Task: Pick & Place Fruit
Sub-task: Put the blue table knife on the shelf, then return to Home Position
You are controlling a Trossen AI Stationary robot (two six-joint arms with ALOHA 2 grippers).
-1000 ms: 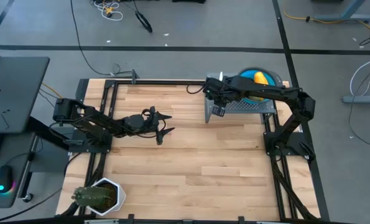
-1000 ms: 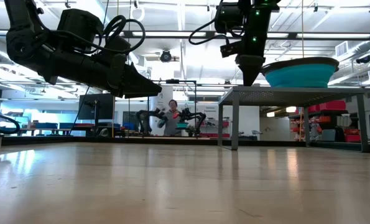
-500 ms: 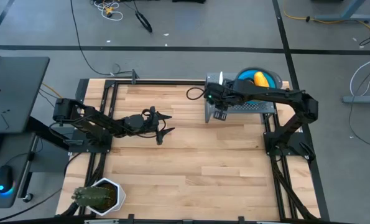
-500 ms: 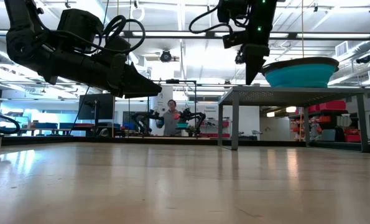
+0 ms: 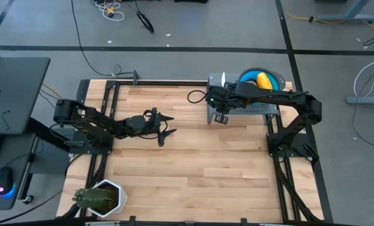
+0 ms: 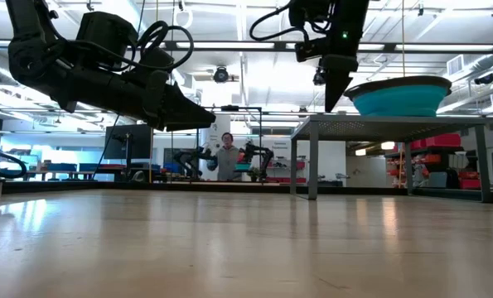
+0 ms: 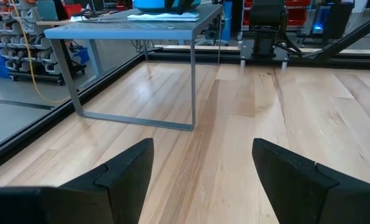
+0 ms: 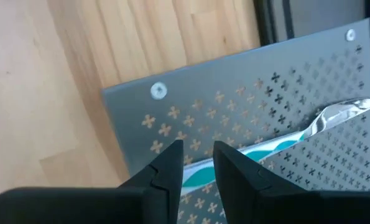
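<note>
Right gripper [image 8: 198, 163] over knife [image 8: 309, 132] on perforated stand [image 5: 256, 108], upper right; fingers slightly parted, empty. Left gripper [image 7: 200, 165] spread, centre-left. Potted plant [image 5: 99, 199] lower left.

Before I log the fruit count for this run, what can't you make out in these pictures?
Fruit besides the yellow piece: in the high view the right arm crosses the blue bowl; in the low view the bowl's wall hides the inside.
Knife handle: in the right wrist view the right gripper covers part of it; contact unclear.
Person far behind: low view, too small.
The left gripper waits open, away from the bowl.
</note>
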